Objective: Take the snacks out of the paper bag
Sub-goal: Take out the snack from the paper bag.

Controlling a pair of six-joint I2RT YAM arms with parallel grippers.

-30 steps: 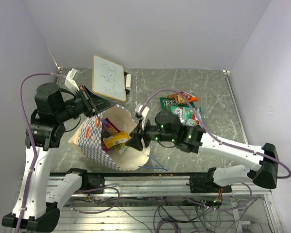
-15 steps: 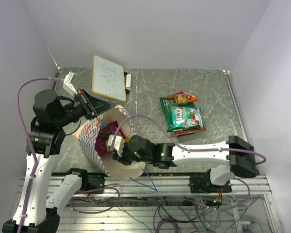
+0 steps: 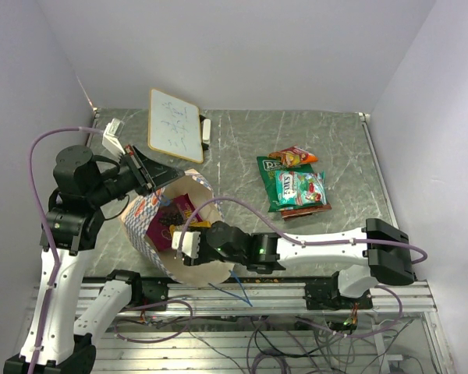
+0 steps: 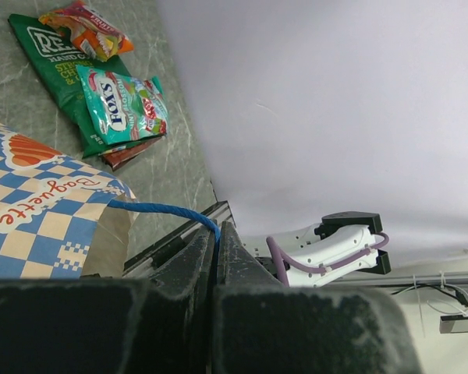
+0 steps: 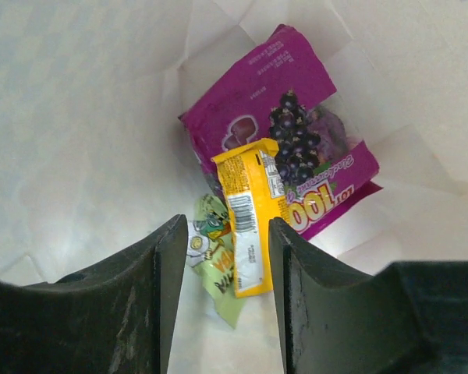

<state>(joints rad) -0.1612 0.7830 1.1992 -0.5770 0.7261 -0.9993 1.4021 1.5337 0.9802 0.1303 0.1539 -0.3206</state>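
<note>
Bright, even light from above fills the overhead view, leaving only soft shadows on the table (image 3: 242,156) around the paper bag (image 3: 140,226). Inside the bag the light is milky and the packets (image 5: 296,117) are sharp. Both wrist views show their own fingers (image 5: 140,312) dark and blurred.

L arm (image 3: 53,288): white links, black joint housings, purple cable (image 3: 33,164) run outside | R arm (image 3: 327,243): same white/black build, purple cable, green LEDs (image 3: 257,248) seen nr wrist | fingers (image 5: 140,312): matte black, grainy finish noted on both wrists
</note>
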